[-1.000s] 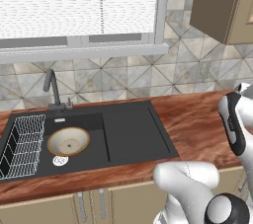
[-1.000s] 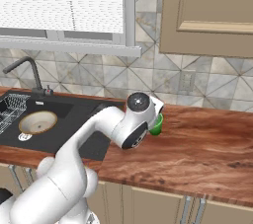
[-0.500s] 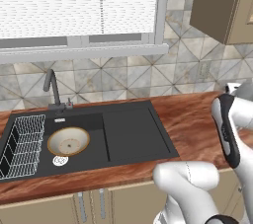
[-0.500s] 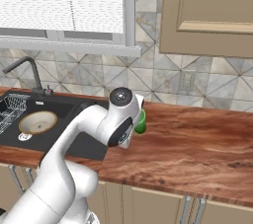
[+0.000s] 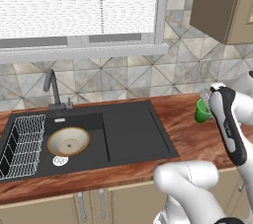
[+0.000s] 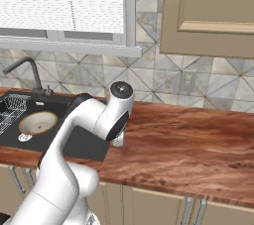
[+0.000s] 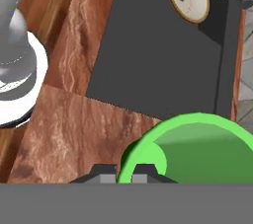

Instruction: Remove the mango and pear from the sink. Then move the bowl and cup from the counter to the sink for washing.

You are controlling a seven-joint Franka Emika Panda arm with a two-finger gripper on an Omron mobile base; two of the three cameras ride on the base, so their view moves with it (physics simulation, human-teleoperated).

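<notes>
Running beneath grey patterned wall tiles (image 6: 163,87), reddish wood-grain counter (image 6: 198,140), black sink (image 5: 118,134).

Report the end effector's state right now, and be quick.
End effector: closed on the rim of the green cup, carrying it above the counter beside the sink.

Soft, even light is filling all views, and no strong shadows are falling. The sink (image 5: 133,131) is staying dull, without glare. The counter (image 6: 188,144) is looking slightly blurry; the hand view is showing coarse pixels.
</notes>
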